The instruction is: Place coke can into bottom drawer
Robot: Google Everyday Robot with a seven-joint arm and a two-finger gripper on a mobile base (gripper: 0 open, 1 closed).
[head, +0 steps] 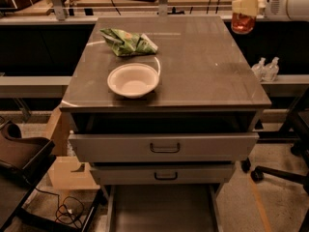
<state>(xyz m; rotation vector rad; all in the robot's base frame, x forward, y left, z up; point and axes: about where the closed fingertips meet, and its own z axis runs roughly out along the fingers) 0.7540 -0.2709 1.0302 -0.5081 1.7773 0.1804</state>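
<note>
My gripper is at the top right, beyond the cabinet top's right edge, shut on the red coke can, which hangs lifted above the surface. My white arm runs off the right edge of the view. The bottom drawer stands pulled out at the bottom of the view, a wide grey tray with a bare floor, far below and to the left of the can.
A white bowl and a green snack bag lie on the grey cabinet top. Two grey drawer fronts with black handles sit above the bottom drawer. Two small bottles stand at the right; a chair base is at lower right.
</note>
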